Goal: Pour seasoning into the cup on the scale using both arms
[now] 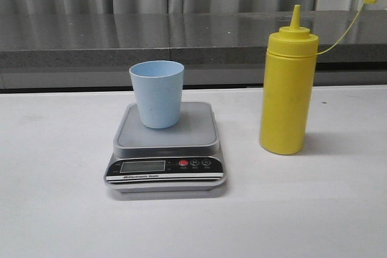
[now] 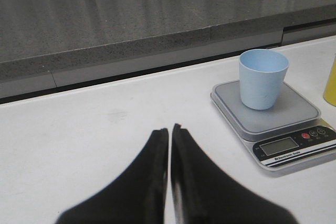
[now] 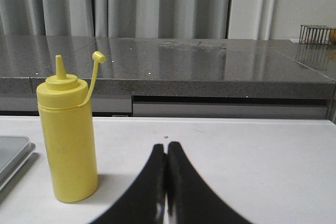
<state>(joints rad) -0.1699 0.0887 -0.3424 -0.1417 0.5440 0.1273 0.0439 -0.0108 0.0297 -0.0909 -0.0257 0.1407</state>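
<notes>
tapered matte cup [image 1: 157,93] upright on flat square scale [image 1: 166,147].

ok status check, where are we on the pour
Both end effectors shut, empty: left, right. Seasoning bottle upright, cap off, untouched. Cup on scale. Nothing in the way.
</notes>
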